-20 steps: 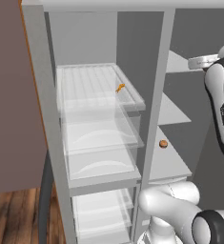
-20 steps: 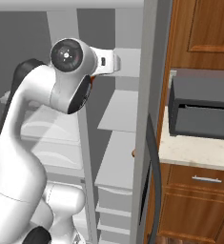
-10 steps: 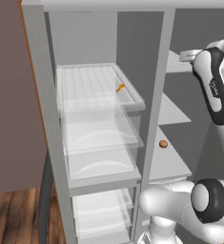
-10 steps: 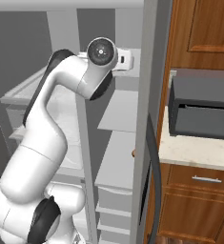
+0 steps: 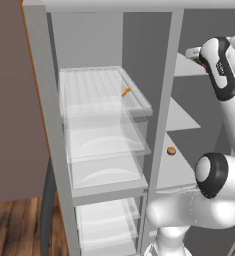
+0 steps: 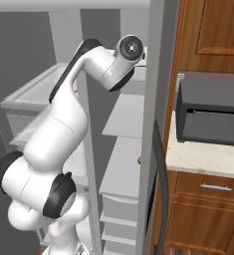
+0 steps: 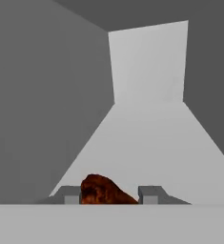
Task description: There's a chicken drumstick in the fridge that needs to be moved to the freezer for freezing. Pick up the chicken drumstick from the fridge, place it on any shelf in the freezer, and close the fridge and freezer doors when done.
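Chicken drumstick (image 7: pixel 106 190) sits clamped in the gripper (image 7: pixel 111 195) above a shelf (image 7: pixel 151 143).

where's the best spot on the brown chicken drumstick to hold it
Across its thick, rounded brown body, coming in level from the open front of the compartment. In the hand view the brown chicken drumstick already sits between the two fingertips of the claw, shut on it above the pale grey shelf. The bulge fills the gap; which end is the bone cannot be told.
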Tool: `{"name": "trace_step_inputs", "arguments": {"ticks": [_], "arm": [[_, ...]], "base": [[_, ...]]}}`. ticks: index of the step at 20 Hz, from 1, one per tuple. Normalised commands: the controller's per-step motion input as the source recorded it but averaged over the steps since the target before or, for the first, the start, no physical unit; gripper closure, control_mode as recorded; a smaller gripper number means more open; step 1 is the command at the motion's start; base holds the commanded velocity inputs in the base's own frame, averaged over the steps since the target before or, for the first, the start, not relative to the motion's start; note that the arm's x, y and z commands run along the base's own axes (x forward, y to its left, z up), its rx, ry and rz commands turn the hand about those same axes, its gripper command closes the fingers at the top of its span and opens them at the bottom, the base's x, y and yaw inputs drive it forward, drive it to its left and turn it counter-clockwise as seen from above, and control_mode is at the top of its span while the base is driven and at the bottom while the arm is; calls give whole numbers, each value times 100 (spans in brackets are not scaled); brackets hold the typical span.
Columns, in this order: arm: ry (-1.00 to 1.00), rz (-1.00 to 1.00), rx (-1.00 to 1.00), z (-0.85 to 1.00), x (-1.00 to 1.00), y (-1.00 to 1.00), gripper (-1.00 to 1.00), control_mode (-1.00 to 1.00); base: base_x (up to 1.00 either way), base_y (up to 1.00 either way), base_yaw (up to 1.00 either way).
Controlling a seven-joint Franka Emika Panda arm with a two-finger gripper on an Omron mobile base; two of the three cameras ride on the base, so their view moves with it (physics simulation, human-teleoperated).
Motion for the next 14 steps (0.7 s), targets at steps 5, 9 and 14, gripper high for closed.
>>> {"name": "trace_step_inputs", "arguments": {"ticks": [5, 9, 14], "arm": [[0, 3, 0, -1, 51, -8, 100, -100], [0, 1, 0, -22, 50, 0, 100, -100], [1, 0, 0, -34, 49, 0, 100, -100]], "base": [[0, 0, 0], [0, 0, 0], [0, 0, 0]]}}
